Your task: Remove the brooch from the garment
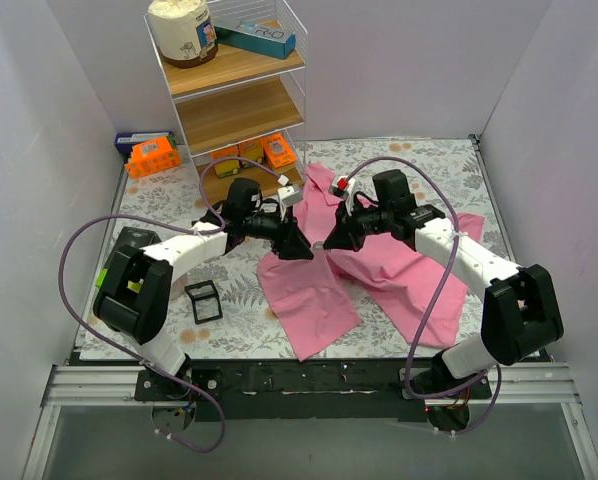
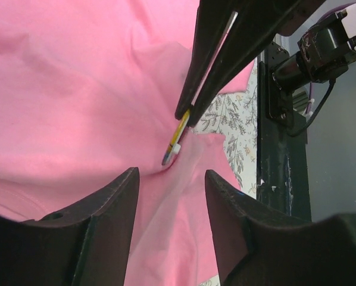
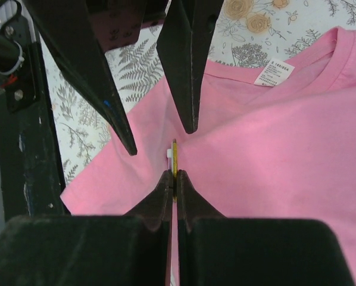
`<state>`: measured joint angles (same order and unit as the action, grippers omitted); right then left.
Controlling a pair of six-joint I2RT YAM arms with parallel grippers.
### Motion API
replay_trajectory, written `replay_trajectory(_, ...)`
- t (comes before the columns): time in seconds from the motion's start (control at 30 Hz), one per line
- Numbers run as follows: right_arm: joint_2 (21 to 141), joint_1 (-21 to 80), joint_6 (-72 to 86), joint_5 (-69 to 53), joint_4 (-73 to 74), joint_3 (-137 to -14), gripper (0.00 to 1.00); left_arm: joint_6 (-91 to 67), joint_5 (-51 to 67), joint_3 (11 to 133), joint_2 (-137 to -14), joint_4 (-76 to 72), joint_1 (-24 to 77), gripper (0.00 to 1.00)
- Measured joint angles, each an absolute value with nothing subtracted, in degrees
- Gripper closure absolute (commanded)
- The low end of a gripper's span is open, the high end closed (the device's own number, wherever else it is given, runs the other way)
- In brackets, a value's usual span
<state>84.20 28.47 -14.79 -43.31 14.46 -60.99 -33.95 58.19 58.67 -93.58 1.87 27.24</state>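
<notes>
The pink polo shirt (image 1: 314, 300) lies crumpled on the floral cloth, and also fills the left wrist view (image 2: 59, 89) and the right wrist view (image 3: 285, 149). My right gripper (image 3: 174, 177) is shut on the brooch (image 3: 174, 156), a thin disc seen edge-on with a yellowish rim, held in the air above the fabric. The brooch also shows in the left wrist view (image 2: 177, 136), clamped between the right fingers (image 2: 225, 53). My left gripper (image 2: 171, 176) is open, its jaws wide apart, just short of the brooch over the shirt. In the top view the two grippers (image 1: 297, 245) (image 1: 331, 240) meet tip to tip with the brooch showing as a small pale disc between them.
A white collar label (image 3: 276, 72) sits at the shirt's neck. A wooden shelf rack (image 1: 239, 90) stands at the back with a jar and boxes. Orange boxes (image 1: 152, 155) lie at the back left. A small black frame (image 1: 203, 300) lies on the floral cloth (image 1: 159, 205).
</notes>
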Motion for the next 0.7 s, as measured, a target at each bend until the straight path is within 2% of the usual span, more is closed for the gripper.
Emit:
replay_trajectory(0.27,85.6,27.2,-7.3,-46.5,10.5,-61.0,0.99,-39.1,59.0,58.7,-96.4,-3.1,27.6,0.55)
replay_trajectory(0.33,85.8,27.0,-6.2,-47.1,9.8,-61.0,0.99,-40.4,59.5,58.8,-97.1,-4.3,27.6,0.59)
replay_trajectory(0.5,86.7,26.6,-4.7,-47.7,8.3,-61.0,0.99,-42.7,61.1,60.3,-100.3,-5.8,27.6,0.79)
replay_trajectory(0.6,87.5,26.0,-4.4,-47.7,7.6,-61.0,0.98,-43.4,62.2,61.3,-101.4,-6.1,27.6,0.88)
replay_trajectory(0.63,87.6,25.9,-4.4,-47.6,7.5,-61.0,0.89,-43.5,62.4,61.5,-101.6,-6.0,27.6,0.90)
replay_trajectory(0.7,87.7,25.6,-4.7,-47.3,7.5,-61.0,0.79,-43.5,62.9,61.8,-101.9,-6.0,27.6,0.95)
